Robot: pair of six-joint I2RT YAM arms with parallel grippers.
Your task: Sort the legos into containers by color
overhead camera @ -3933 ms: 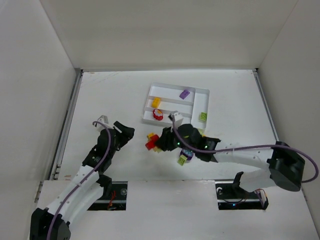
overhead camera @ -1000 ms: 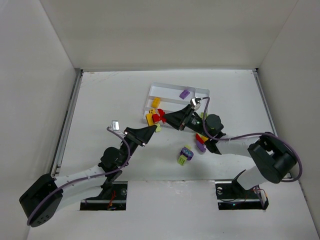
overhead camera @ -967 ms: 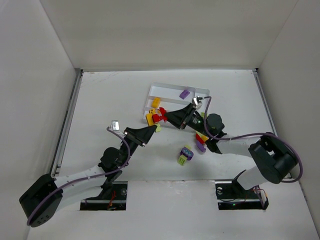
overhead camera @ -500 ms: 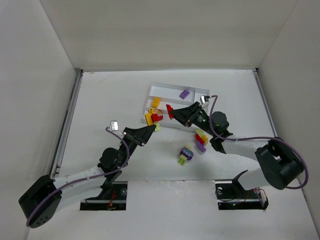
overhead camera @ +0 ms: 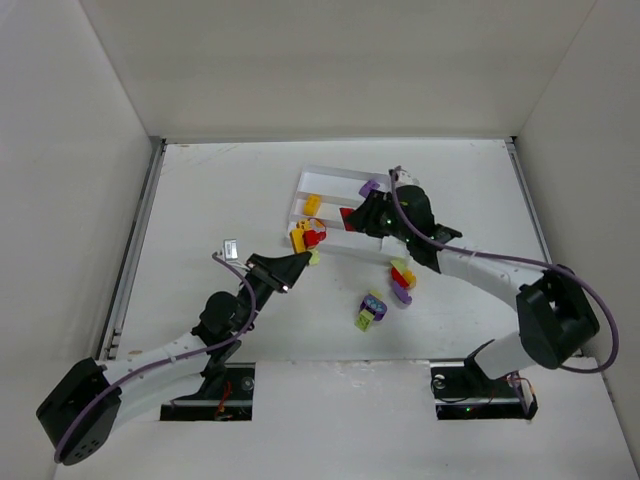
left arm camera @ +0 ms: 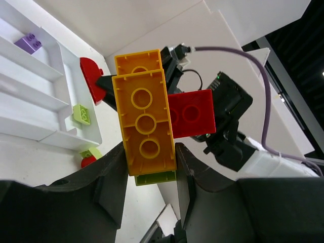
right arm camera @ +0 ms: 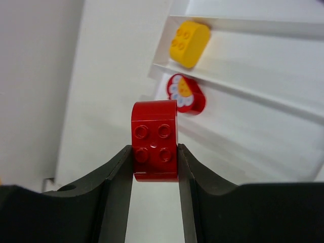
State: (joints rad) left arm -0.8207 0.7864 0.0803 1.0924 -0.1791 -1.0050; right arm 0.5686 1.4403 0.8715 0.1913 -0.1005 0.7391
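The left gripper (overhead camera: 299, 257) is near the middle of the white table (overhead camera: 220, 190), just by the near left corner of the white tray (overhead camera: 300, 181). Its fingers (left arm camera: 114, 169) are squeezed tight on a long yellow brick (left arm camera: 144, 129). A square red brick (left arm camera: 192, 113) is stuck to the right side of that yellow one. A lime green brick (left arm camera: 155, 178) peeks out from under it.

The tray lies flat on the table, a little to the right of the middle. It has three long slots and one short slot at its right end. A small yellow brick (right arm camera: 189, 37) lies in the middle long slot, close to the left end. A round red piece (right arm camera: 185, 93) with a flower picture on it lies in the near long slot. A purple brick (overhead camera: 368, 187) lies in the far long slot. A lime brick (left arm camera: 82, 114) lies in the short end slot.

The right gripper (overhead camera: 352, 213) is held over the tray. Its fingers (right arm camera: 117, 167) are closed on both sides of a red brick with a round end (right arm camera: 154, 147). The bumps on this brick face the wrist camera.

More legos lie loose on the table, nearer than the tray. One little bunch (overhead camera: 402, 278) is red, yellow and purple. Another little bunch (overhead camera: 371, 308), a bit nearer and to the left of it, is purple and lime.
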